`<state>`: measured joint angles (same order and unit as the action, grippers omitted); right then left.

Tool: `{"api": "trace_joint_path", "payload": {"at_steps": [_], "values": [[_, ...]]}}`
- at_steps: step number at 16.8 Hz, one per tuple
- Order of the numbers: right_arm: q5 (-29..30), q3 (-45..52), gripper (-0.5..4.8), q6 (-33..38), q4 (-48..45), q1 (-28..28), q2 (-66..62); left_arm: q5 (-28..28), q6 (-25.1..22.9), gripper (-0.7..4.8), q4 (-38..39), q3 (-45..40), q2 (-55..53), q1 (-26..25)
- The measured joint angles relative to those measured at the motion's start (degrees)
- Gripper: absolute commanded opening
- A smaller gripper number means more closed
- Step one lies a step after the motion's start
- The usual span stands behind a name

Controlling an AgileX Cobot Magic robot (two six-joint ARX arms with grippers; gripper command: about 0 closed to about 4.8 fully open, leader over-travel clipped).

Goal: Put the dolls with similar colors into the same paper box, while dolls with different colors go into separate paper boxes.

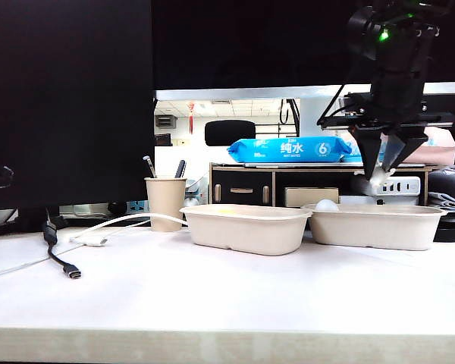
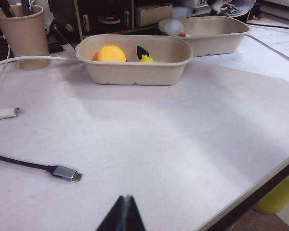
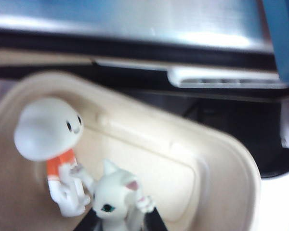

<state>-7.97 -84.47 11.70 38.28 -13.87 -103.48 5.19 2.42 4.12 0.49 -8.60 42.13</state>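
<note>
**Left wrist view: sorting nearly done, last white doll in the air**

Left gripper (image 2: 123, 214) near table edge, fingers together, empty. Near paper box (image 2: 135, 72) holds yellow duck (image 2: 111, 53) and black-eared figure (image 2: 144, 55). Far paper box (image 3: 221, 163) holds white round-headed figure (image 3: 50, 144). Right gripper (image 3: 121, 222) above it, clamped on white cat doll (image 3: 115, 197); judged left: release.

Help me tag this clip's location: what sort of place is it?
Probably an office or lab: a pen cup and loose cables on the desk, a chair and ceiling panels behind.
</note>
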Motion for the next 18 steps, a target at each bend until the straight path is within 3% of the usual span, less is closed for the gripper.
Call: {"api": "trace_joint_path", "payload": {"at_steps": [2,7,10,11,13,18], "values": [[0.33,0.0,1.77,0.0,-0.87,0.0,-0.48,0.0,0.0,-0.05,0.0,0.0,0.0,-0.02],[0.5,0.0,1.79,0.0,-0.7,0.0,-0.92,0.0,0.0,-0.05,0.0,0.0,0.0,-0.02],[0.94,0.0,-0.08,0.02,-0.2,-0.11,-0.85,0.0,0.0,-0.05,-0.02,0.0,0.0,-0.04],[2.16,0.0,-0.07,-0.07,0.94,-0.24,-0.59,0.0,0.0,-0.05,0.0,0.0,0.0,-0.24],[5.03,0.0,-0.07,-0.2,2.78,-1.64,0.52,-0.24,-0.02,-0.05,-0.02,0.0,0.0,-4.57],[6.49,0.42,-0.07,-2.49,5.22,-8.5,6.64,-0.44,0.0,-0.05,0.17,0.0,4.52,-22.43]]}}
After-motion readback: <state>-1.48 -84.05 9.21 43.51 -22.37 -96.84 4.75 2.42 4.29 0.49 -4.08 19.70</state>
